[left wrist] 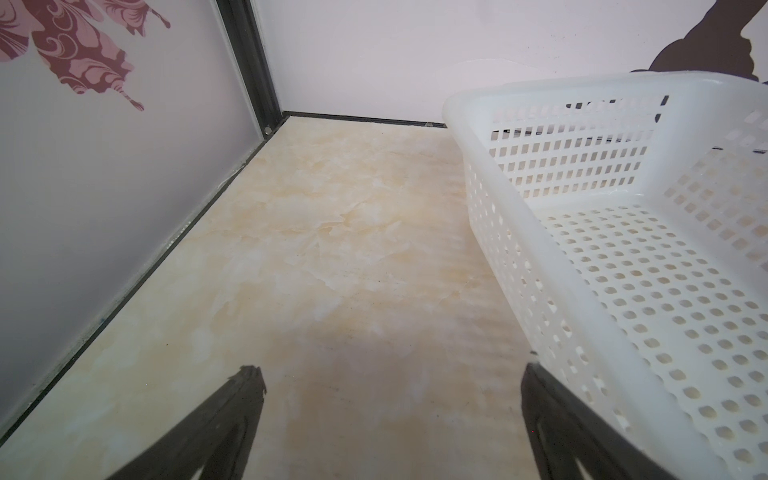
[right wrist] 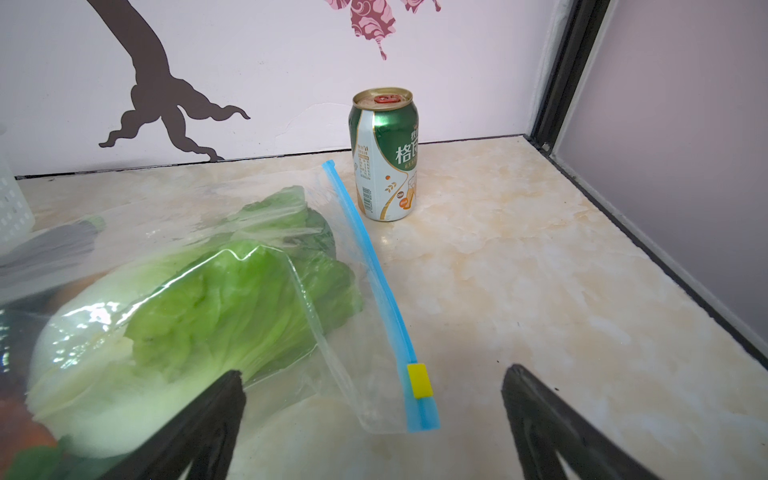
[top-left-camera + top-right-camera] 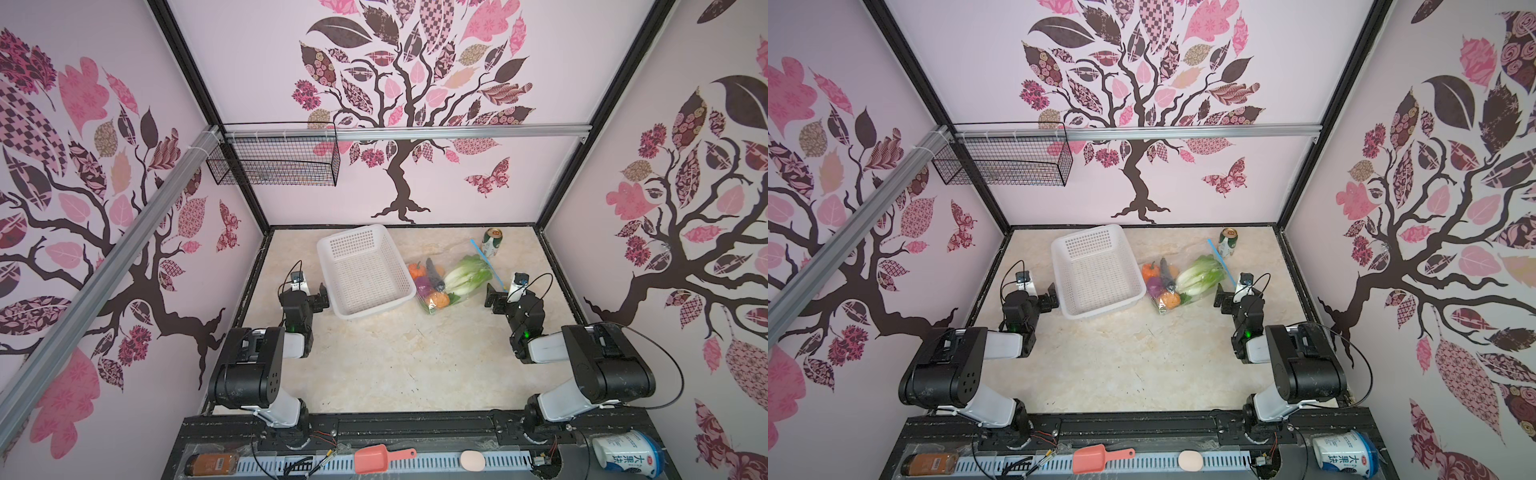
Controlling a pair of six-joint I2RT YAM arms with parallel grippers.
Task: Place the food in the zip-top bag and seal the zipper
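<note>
While our left hand (image 1: 390,369) and right hand (image 2: 374,370) gape empty, the zipper (image 2: 377,274) stretches from the right hand toward eleven o'clock.

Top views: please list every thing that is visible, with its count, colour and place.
basket: 1, white, middle-left, empty.
bag: 1, clear, right of basket.
zipper: 1, light blue, bag's right edge.
cabbage: 1, green-white, inside bag.
pumpkin: 1, orange, bag's left end.
eggplant: 1, dark, beside pumpkin.
onion: 1, purple, in front of pumpkin.
round food: 1, orange, bag's front corner.
can: 1, green-white, back right.
wire rack: 1, black, back rail.
bottle: 1, brown, front ledge.
scoop: 1, coral, front ledge.
tub: 1, white-blue, front ledge.
left hand: 1, black, open, beside basket.
right hand: 1, black, open, beside zipper.
</note>
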